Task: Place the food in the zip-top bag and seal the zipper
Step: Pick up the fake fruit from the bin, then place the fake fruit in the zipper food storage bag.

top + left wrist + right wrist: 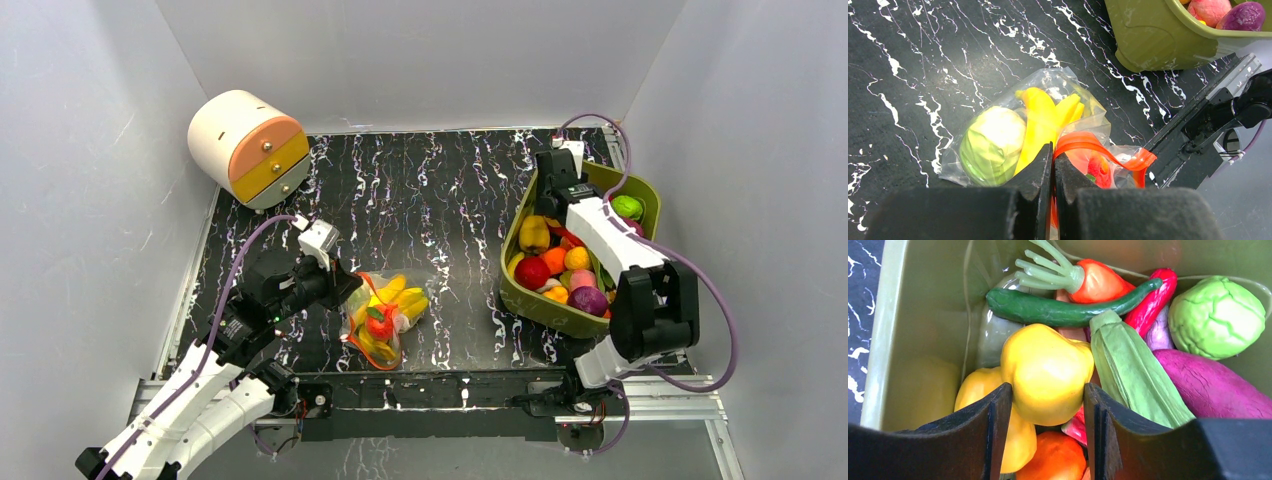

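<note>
Clear crinkly plastic at 6 o'clock on the black marbled worktop (430, 190), seen from above: zip-top bag (385, 325) lying flat, food (398, 298) inside showing as yellow and red. Left fingers (345, 285) at the bag's 9 o'clock edge, too dark and small here to judge. Olive tub (560, 312) at 3 o'clock, heaped with more toy produce, right fingers (545, 212) dipped into its 12 o'clock end. Cream drawer drum (248, 148) at 10 o'clock, caught by no other camera.

From the left wrist: fingers pressed together, pinching the red-orange zipper (1088, 142), a sliver of orange in the slit between them. Strip bowed into an open loop toward 3 o'clock. Pale bagged cabbage (990, 145) at 9 o'clock, unseen from above, touching the bananas (1043, 120). Red fruit (1098, 170) behind the strip, blurred by film. Slider tab not made out. Tub cut off at 1 o'clock.

From the right wrist: mostly tub interior, no bag. Fingers clamped on a yellow pepper (1048, 365), one inner face against each flank. Lifted or resting on the heap, impossible to tell. Second yellow piece half hidden beneath at 8 o'clock. Green chilli (1063, 310) across 12 o'clock, loose cabbage (1215, 317) at 2, purple sweet potato (1208, 385) at 4, its end cut off.
</note>
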